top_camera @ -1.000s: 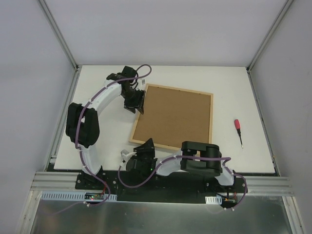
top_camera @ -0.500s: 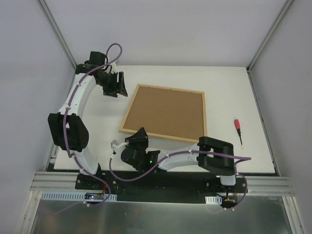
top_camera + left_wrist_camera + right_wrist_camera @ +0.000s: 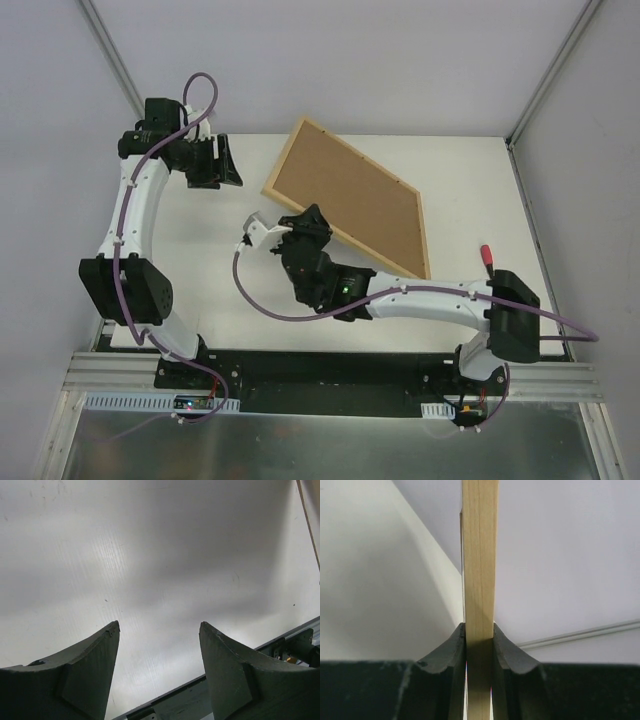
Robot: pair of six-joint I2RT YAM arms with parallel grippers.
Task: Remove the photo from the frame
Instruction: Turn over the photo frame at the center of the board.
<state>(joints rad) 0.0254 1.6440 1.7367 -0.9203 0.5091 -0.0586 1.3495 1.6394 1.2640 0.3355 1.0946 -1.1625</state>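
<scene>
**Right gripper holds picture frame on edge, back to the camera**

The right gripper, reaching to the middle of the white counter, is clamped on the thin wooden rim of the frame. From its wrist camera, the two dark fingers press flat against either side of the pale wood rail, which rises straight up between them. From overhead, the frame is tipped up at an angle, its far corner toward 12 o'clock crossing the back wall line and its other end toward 3 o'clock. Whether any corner touches the counter cannot be told. Its brown fibreboard back faces the overhead camera, so the photo is hidden.

At 10 o'clock, the left gripper hangs over bare counter, well apart from the frame, with its fingers spread wide and nothing between them. Its own camera shows mostly the white surface past the fingertips. A red-handled screwdriver lies at 3 o'clock, near the counter's right edge and just beyond the right arm's elbow.
</scene>
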